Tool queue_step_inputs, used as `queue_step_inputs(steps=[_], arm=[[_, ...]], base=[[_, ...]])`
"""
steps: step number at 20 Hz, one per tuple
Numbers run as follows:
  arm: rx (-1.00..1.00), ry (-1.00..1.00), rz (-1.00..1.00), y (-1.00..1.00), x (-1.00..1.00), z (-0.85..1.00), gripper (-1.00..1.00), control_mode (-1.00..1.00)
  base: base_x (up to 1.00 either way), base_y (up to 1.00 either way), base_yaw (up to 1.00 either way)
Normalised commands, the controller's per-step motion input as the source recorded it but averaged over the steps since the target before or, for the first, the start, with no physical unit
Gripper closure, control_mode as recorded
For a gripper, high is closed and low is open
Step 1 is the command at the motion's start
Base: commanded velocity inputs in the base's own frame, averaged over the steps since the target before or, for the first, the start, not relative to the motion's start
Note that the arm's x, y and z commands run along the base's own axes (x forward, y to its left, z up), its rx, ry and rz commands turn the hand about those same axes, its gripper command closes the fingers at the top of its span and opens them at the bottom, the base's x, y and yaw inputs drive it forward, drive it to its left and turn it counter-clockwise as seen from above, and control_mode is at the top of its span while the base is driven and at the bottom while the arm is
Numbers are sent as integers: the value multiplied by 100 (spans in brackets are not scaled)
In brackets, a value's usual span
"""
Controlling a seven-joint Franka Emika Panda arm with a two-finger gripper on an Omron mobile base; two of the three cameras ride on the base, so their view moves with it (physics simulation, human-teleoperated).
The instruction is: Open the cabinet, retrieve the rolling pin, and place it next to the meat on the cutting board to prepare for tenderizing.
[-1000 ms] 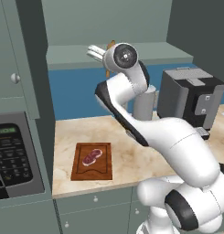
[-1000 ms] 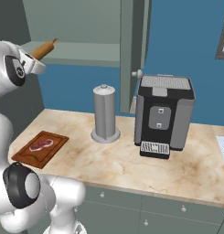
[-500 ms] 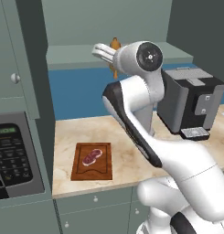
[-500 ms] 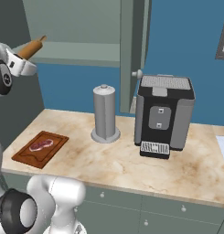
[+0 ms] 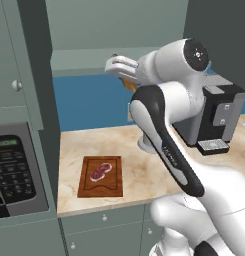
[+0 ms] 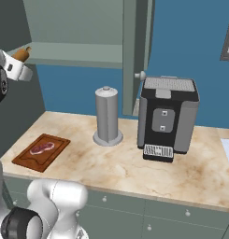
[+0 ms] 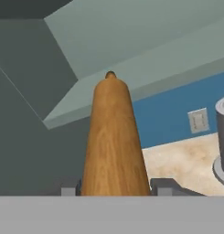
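Two steps look done: the cabinet [image 6: 78, 28] stands open above the cutting board [image 5: 100, 176], and my pincer [image 7: 115, 187] is clamped on the rolling pin [image 7: 113, 141], its fingers at either side of the tan wood. I hold the pin high above the board, out in front of the open cabinet. On the board lies the meat [image 5: 101, 171], towards its far half. Next, I judge, comes the carry down to the board, to lay the pin beside the steak, not on it

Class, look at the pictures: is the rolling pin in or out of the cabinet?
Out: the claw holds the rolling pin in front of the open cabinet.
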Motion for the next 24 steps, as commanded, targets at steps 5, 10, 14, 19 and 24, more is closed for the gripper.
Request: queue_step_inputs(steps=[5, 10, 14, 19, 24], arm=[[-11, 15, 26, 11, -31, -10, 100, -100], [-15, 13, 25, 11, -31, -23, 100, -100], [-15, 6, 22, 5, -31, -37, 100, -100], [-12, 0, 20, 0, -36, -43, 100, -100], [-7, -4, 14, 0, -26, -47, 100, -100]], base=[[0, 0, 0], [0, 0, 0], [0, 0, 0], [0, 0, 0], [0, 0, 0]])
